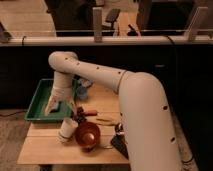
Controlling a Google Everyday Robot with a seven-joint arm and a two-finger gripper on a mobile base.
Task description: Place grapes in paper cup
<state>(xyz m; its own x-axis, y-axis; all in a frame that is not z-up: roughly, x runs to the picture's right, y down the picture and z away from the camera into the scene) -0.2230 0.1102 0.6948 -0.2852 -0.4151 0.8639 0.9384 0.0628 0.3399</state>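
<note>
The white paper cup (67,129) stands tilted on the wooden table (50,150), close against the left side of the reddish-brown bowl (87,135). My gripper (56,106) hangs down from the white arm over the right part of the green tray (39,102), just behind and to the left of the cup. I cannot make out any grapes; they may be hidden by the gripper or lie in the tray.
A blue object (83,90) lies behind the gripper at the tray's right edge. A red-handled item (90,113) and a yellowish item (105,120) lie right of the cup. A black object (120,143) sits near the front right edge. A railing runs behind.
</note>
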